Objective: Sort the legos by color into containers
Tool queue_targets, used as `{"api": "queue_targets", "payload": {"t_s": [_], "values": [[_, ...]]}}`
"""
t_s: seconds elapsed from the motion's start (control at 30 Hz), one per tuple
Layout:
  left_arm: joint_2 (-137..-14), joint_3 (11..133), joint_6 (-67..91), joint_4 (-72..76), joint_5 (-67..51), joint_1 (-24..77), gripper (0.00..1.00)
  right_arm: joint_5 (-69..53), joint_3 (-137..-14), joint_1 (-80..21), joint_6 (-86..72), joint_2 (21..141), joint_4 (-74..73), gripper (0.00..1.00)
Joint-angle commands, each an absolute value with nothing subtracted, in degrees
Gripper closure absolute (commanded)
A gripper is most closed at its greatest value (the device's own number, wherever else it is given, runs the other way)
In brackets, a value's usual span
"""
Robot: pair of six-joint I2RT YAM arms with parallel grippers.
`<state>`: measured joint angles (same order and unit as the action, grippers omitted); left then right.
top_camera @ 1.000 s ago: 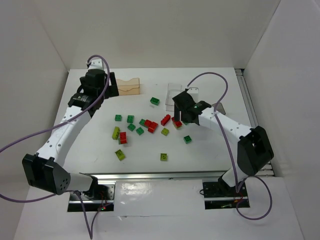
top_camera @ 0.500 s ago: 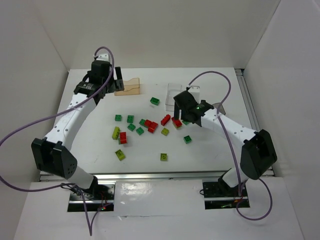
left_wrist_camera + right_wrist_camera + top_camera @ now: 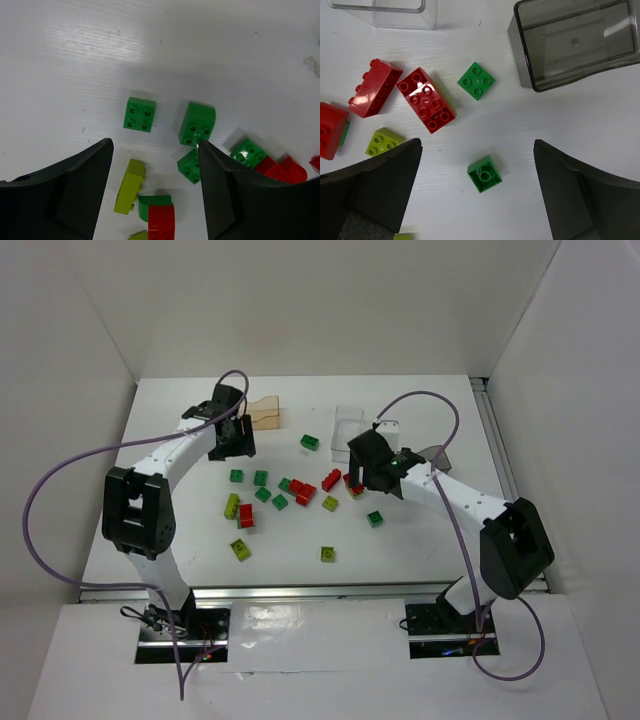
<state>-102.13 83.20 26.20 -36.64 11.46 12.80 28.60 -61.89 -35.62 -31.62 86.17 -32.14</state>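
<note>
Red, dark green and yellow-green legos lie loose mid-table around a red pair (image 3: 302, 490). My left gripper (image 3: 232, 435) hovers just in front of the tan tray (image 3: 265, 412). In its wrist view the left gripper (image 3: 155, 145) is open and empty above green legos (image 3: 140, 114) (image 3: 198, 123), a yellow-green one (image 3: 129, 186) and a red one (image 3: 161, 222). My right gripper (image 3: 370, 465) (image 3: 477, 145) is open above an upturned green lego (image 3: 484, 173). Close by are a red lego (image 3: 425, 99), the smoky grey tray (image 3: 575, 40) and the clear tray (image 3: 395, 12).
The clear tray (image 3: 348, 425) and smoky grey tray (image 3: 437, 454) sit at the back right, the tan tray at the back left. White walls enclose the table on three sides. A rail (image 3: 497, 440) runs along the right edge. Stray legos (image 3: 240, 549) (image 3: 327, 554) lie near the front.
My left arm has come down lower near the tan tray, and its jaws have narrowed a little. The right gripper has barely shifted.
</note>
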Motion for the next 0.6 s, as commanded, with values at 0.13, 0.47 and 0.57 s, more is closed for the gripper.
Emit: {"api": "queue_targets", "payload": {"t_s": [0.13, 0.47, 0.57], "values": [[-107.6, 80.4, 29.9, -36.7, 10.6, 8.4, 0.15, 27.8, -62.0, -35.6, -31.2, 85.1, -29.1, 0.00], [-112.1, 80.4, 29.9, -34.8, 6.5, 8.3, 0.27, 27.8, -63.1, -35.6, -31.2, 87.2, -30.4, 0.00], [-113.3, 81.0, 29.9, -35.4, 7.3, 8.3, 0.41, 28.3, -63.7, -35.6, -31.2, 87.7, -30.4, 0.00]]}}
